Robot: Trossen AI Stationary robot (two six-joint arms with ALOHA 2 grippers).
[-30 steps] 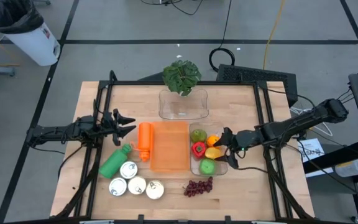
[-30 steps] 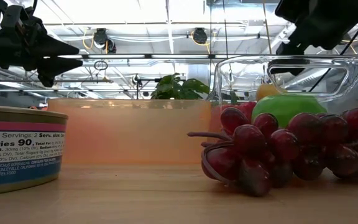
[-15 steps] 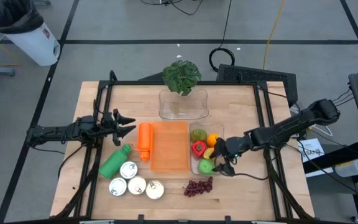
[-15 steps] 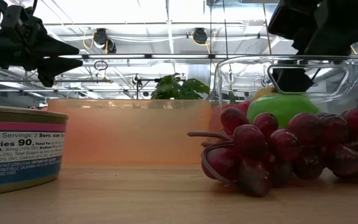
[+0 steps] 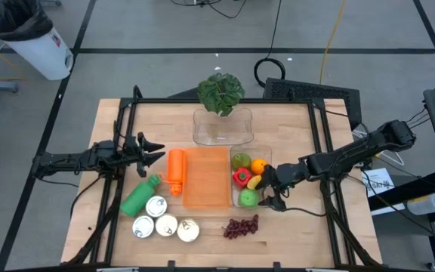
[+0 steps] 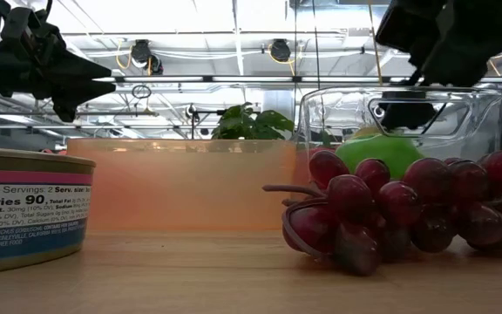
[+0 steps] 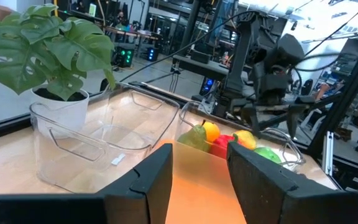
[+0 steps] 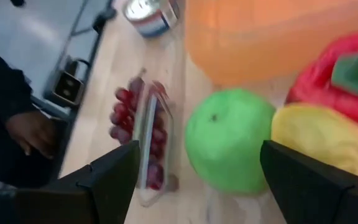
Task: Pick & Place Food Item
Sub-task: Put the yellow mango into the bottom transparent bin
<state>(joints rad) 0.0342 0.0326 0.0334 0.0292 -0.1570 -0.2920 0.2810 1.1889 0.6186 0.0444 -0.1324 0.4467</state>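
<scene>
Right end effector (image 5: 269,195), jaws spread and empty, is settling lower over the green apple (image 5: 248,198) in the clear container (image 5: 266,168), apparently lining up a pick; left end effector (image 5: 151,149) is narrowing, empty, over the desk (image 5: 293,128).

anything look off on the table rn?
One thing: the grapes lie loose on the wood near the front edge, outside the clear bin that holds the other fruit. The right hand hovers open over that bin's green apple.
</scene>
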